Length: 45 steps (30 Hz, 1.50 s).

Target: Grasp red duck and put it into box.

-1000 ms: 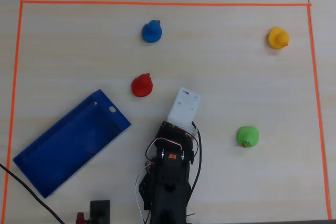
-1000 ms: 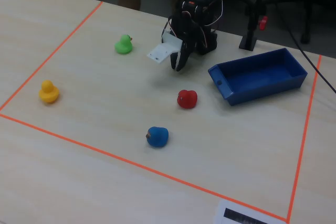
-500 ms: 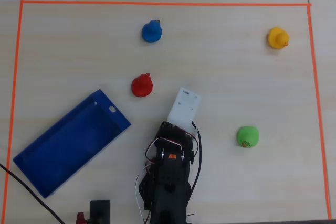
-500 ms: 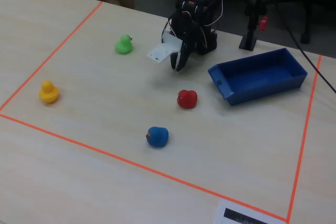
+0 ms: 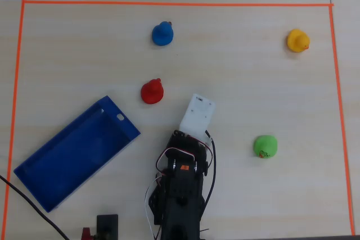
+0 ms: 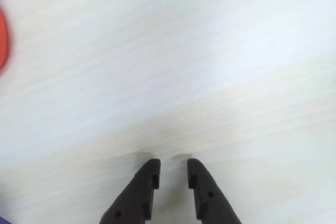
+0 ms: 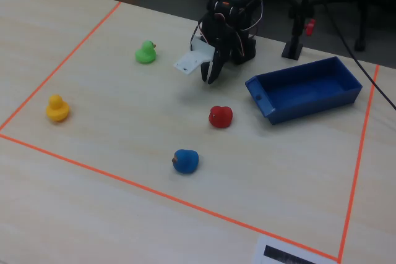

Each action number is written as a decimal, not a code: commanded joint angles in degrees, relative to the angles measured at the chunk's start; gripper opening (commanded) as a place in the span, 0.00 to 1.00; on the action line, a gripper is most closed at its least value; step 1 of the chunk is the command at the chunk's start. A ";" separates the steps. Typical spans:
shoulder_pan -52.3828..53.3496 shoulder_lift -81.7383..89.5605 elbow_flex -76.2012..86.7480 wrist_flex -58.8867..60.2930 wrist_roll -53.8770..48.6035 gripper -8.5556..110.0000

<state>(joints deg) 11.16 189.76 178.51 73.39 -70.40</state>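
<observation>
Resting my gripper point(image 6: 172, 174) on bare table point(image 6: 210, 66), jaws nearly together w/ a slim gap, pinching nothing. In overhead view the red duck point(image 5: 152, 91) sits at approx 10 o'clock from my white wrist cam point(image 5: 197, 115), near but apart. Box point(image 5: 76, 151) lies at 8 o'clock of the duck, w/ nothing inside.

Pale wooden table point(image 7: 124, 214), orange tape border point(image 7: 154, 193)
</observation>
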 commanded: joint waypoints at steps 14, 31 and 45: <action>0.00 -0.09 -0.26 1.49 0.09 0.11; -0.09 -0.09 -0.26 1.41 -0.62 0.07; 3.34 -24.87 -19.69 -4.13 -2.64 0.34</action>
<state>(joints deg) 13.18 183.60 169.89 71.81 -72.16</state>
